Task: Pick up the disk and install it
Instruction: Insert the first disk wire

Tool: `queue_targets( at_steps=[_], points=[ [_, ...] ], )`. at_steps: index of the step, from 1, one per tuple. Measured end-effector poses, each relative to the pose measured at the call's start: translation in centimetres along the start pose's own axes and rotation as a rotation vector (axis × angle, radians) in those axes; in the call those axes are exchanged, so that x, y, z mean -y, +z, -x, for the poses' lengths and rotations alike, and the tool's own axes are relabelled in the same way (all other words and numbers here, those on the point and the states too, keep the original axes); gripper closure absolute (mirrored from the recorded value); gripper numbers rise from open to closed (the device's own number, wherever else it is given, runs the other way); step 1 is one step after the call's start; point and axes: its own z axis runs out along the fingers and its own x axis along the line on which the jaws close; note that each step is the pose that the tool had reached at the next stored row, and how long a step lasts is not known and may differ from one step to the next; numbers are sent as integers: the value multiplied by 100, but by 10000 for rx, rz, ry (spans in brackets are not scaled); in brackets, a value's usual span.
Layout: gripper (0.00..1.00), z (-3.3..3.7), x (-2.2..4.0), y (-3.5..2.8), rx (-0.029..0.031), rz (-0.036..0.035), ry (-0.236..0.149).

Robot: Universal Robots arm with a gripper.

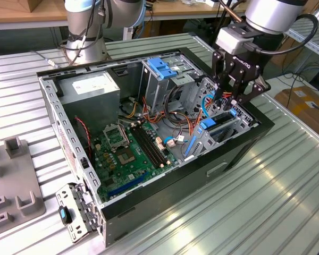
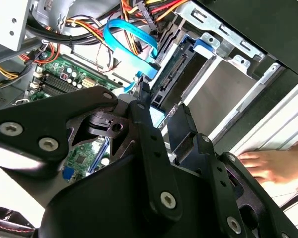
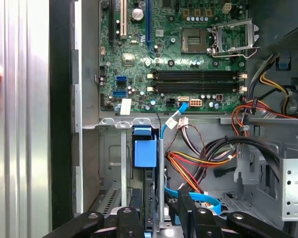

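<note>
1. Nearest to the cameras is the gripper (image 2: 161, 111). It is low inside the front corner of the case, directly over the disk (image 2: 173, 74). Whether it pinches the disk or only stands over it, I cannot tell.
2. The ribbed metal table (image 1: 266, 202) carries everything.
3. On it lies the open computer case (image 1: 165, 199), with the motherboard (image 1: 130, 149) showing.
4. The drive bay (image 2: 228, 84) sits at the exterior view's right end of the case. The disk stands on its edge inside this bay, down between the walls. So I judge that the picking is not done yet and the installing is still to come. To install the disk would call for a straight push along the bay's guides, without tilting, and clear of the cables (image 3: 198, 158) beside it.
5. The disk looks thin from here: a metal body, a green board edge and a blue plastic rail (image 3: 145, 148).
6. A person's hand (image 2: 268, 166) rests on the table just beside the case.
</note>
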Motion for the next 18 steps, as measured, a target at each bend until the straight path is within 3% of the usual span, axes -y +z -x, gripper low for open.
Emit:
queue_targets(
  at_steps=[3, 9, 12, 15, 18],
  points=[
    [58, 20, 22, 0, 1, 1, -1],
    [58, 117, 149, 25, -1, 0, -4],
    [58, 127, 154, 82, -34, 0, -4],
    [58, 134, 161, 124, -109, 1, -4],
    [58, 136, 161, 129, -126, 1, -4]
  ],
)
